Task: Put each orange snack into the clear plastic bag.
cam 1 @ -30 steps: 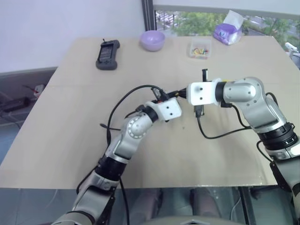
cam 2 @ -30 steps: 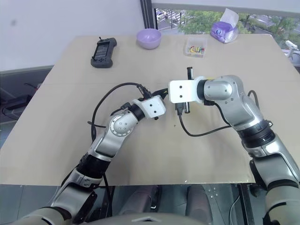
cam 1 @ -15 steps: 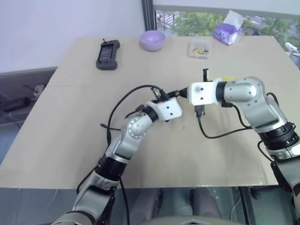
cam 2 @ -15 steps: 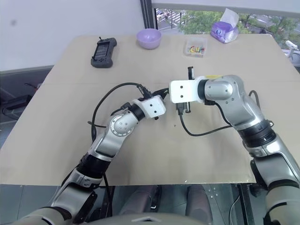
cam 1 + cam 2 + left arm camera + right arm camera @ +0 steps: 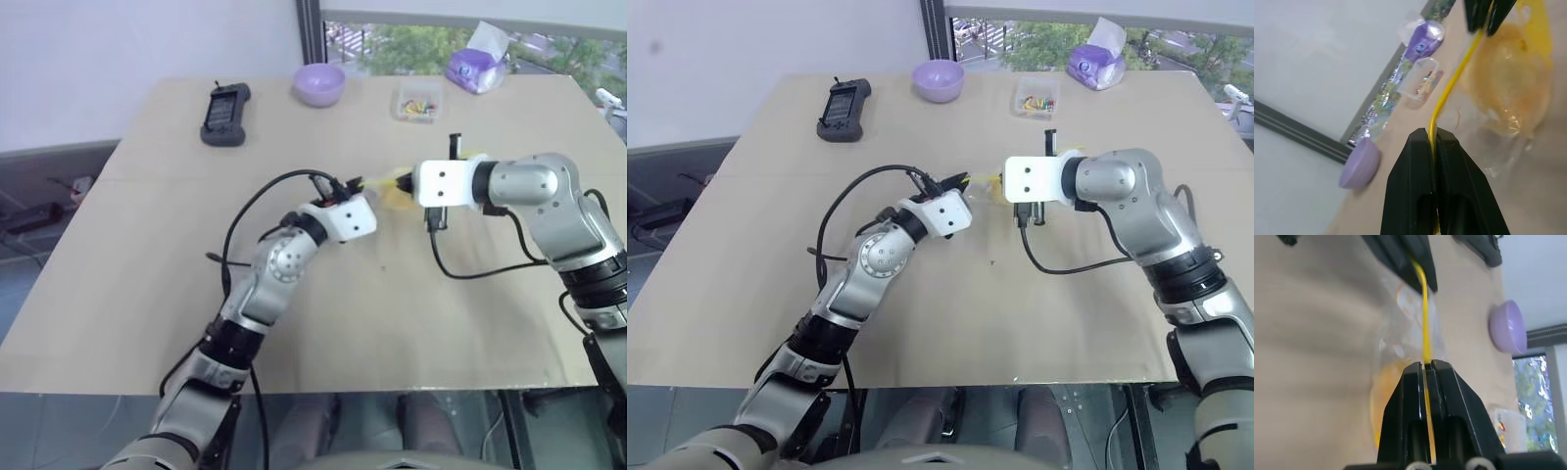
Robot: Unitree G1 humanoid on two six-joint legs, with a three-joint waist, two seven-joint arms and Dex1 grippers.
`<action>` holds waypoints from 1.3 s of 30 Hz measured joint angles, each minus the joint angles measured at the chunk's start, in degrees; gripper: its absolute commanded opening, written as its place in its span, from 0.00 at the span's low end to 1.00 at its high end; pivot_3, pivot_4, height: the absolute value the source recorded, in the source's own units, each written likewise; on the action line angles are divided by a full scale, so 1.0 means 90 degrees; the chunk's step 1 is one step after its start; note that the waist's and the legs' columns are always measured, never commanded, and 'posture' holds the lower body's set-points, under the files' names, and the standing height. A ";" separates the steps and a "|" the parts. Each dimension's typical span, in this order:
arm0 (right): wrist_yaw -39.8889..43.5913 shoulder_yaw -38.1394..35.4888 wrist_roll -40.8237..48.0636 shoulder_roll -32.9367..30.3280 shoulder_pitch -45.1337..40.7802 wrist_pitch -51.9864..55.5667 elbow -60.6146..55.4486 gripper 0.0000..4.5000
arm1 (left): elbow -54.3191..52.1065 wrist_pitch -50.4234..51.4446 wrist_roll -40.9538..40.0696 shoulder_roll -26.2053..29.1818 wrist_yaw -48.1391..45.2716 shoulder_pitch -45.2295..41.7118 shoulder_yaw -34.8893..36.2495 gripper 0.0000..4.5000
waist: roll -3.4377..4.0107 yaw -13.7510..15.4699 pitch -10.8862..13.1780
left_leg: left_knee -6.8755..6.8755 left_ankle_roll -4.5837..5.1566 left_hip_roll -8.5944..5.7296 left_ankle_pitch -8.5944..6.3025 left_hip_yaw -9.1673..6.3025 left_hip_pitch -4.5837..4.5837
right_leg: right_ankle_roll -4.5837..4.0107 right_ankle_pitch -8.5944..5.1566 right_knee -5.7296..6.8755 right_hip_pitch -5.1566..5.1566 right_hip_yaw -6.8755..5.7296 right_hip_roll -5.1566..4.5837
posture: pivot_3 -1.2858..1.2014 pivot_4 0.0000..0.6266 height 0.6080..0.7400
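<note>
Change: since a second ago my right gripper (image 5: 1426,366) has swung out to the right, away from my left gripper (image 5: 1433,135); the clear plastic bag (image 5: 392,186) now shows stretched between them.
Camera: no shift, far-edge items sit where they were.
Writing: nothing I can read; yellow print on the bag too blurred, no brand legible on the tissue pack (image 5: 476,67).
Left fingers: closed tight, pinching the yellow zip strip (image 5: 1452,85) at its left end.
Right fingers: closed tight too, clamped on the same strip short of its right end.
Strip: runs taut from one pair of fingertips to the other, seen in both wrist views.
Bag: held up off the table (image 5: 147,255) at mid-table, hanging below the strip.
Orange snack (image 5: 1506,85): inside the bag, under the strip, nearer the right gripper's end; touching neither pair of fingers directly, film between.
Far edge, left to right: black handheld device (image 5: 224,114), purple bowl (image 5: 319,83), small clear box of colourful bits (image 5: 419,101), tissue pack.
All of those: well apart from the bag and both grippers.
</note>
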 measured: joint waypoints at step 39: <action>-0.0424 -0.0536 -0.0118 -0.1323 0.0150 -0.0003 0.0453 0.02 | 0.0385 -0.0173 -0.0006 0.0106 0.0325 -0.0373 0.0009 0.00 | -0.0001 0.0001 0.0001 | -0.0006 0.0000 0.0001 0.0000 0.0004 -0.0001 | 0.0000 0.0000 -0.0007 0.0000 0.0000 -0.0001 | 0.52 0.24 1.00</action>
